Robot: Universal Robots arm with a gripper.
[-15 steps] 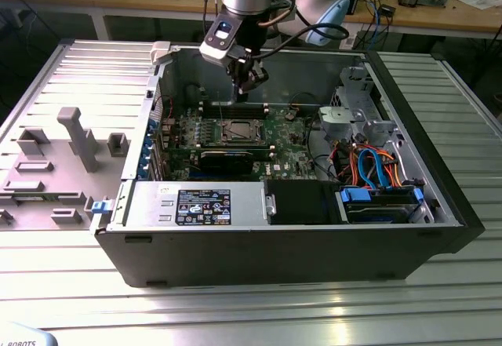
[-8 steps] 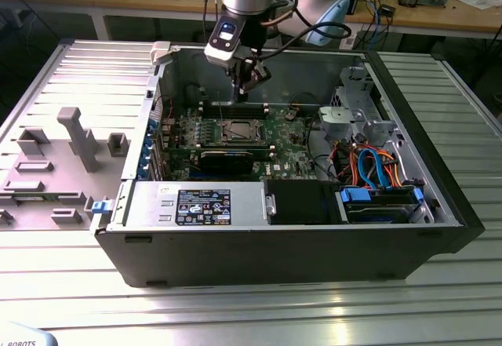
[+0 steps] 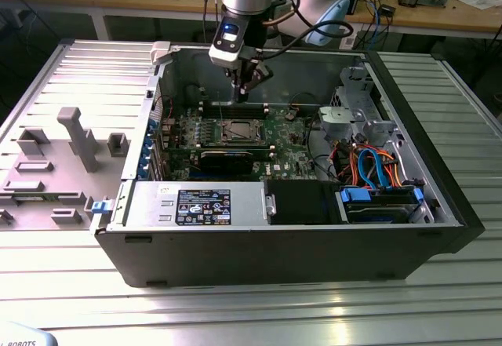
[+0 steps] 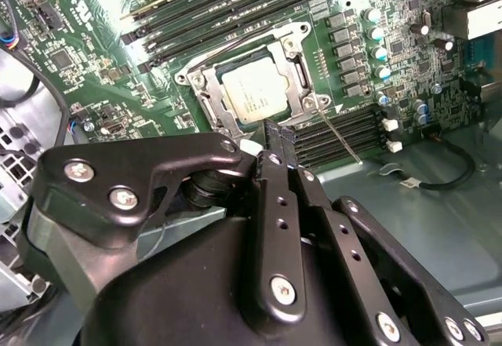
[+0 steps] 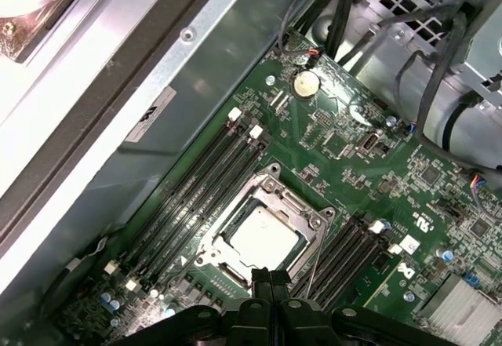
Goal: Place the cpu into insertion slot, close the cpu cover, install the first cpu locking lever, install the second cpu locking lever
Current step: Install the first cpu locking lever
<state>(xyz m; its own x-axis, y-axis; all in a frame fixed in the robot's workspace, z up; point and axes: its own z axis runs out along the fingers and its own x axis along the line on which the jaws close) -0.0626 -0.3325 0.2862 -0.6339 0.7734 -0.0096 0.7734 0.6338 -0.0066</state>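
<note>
Slatted metal counter (image 3: 314, 315), open case (image 3: 298, 260) | cpu (image 4: 255, 95) sits in insertion slot (image 3: 236, 132), cpu cover (image 4: 243, 54) down over it | your fingers (image 4: 271, 138) pinched together, holding nothing, just beside cpu cover, near a lever (image 4: 339, 136) sticking out | looks like lever time: press the wire low, hook gently

Dark printed label (image 3: 202, 206) on power supply housing (image 3: 249, 205): small print, not legible. Faint markings on cpu (image 4: 252, 93) top, unreadable. White silkscreen marks across motherboard (image 5: 376, 181), too small to read. Narrow sticker (image 5: 153, 114) on case wall (image 5: 196, 126), illegible.
</note>
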